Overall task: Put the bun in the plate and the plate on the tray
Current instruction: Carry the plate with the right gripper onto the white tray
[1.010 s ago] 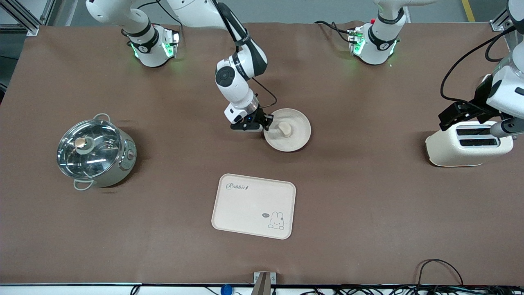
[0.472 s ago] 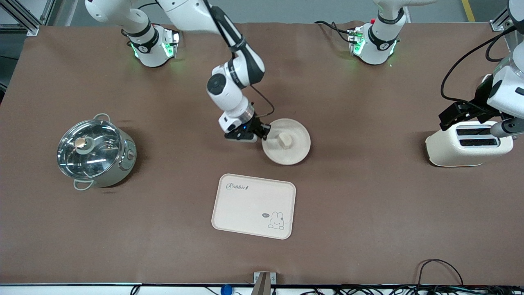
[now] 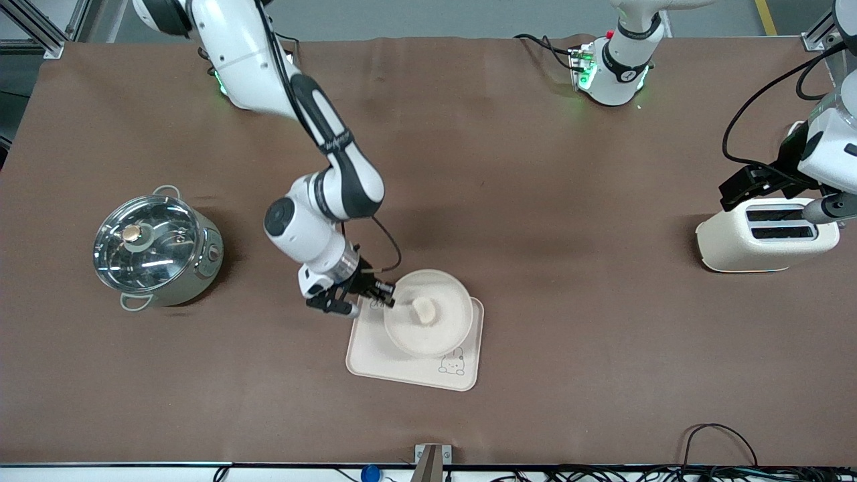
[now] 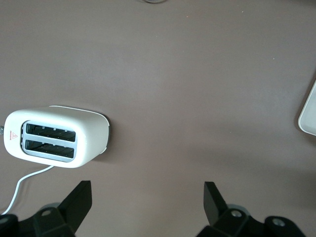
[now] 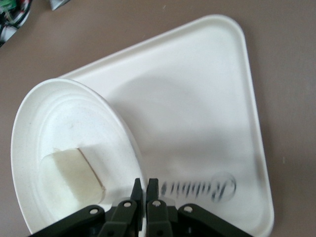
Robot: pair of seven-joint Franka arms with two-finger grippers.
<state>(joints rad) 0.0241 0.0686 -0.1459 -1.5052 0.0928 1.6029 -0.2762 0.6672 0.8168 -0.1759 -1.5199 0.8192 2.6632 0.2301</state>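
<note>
Right gripper (image 3: 387,294) clenched on the plate (image 3: 428,312) rim, bun (image 3: 424,310) inside, plate over the tray (image 3: 415,361). Pot (image 3: 155,249) near the tray; left gripper (image 4: 145,207), fingers spread, over the toaster (image 3: 766,239).

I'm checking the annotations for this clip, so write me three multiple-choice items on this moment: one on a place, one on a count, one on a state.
1. Where is the bun?
A. in the plate
B. on the bare tray
C. in the toaster

2. How many slots does the toaster have?
A. one
B. two
C. four

3. What is the right tool doing?
A. hanging open over the pot
B. shut on the plate's rim
C. shut on the bun

Answers:
1 A, the bun lies inside the plate, which is over the tray.
2 B, the left wrist view shows two slots side by side.
3 B, the right wrist view shows its fingers closed on the rim; the left tool waits open over the table by the toaster.
</note>
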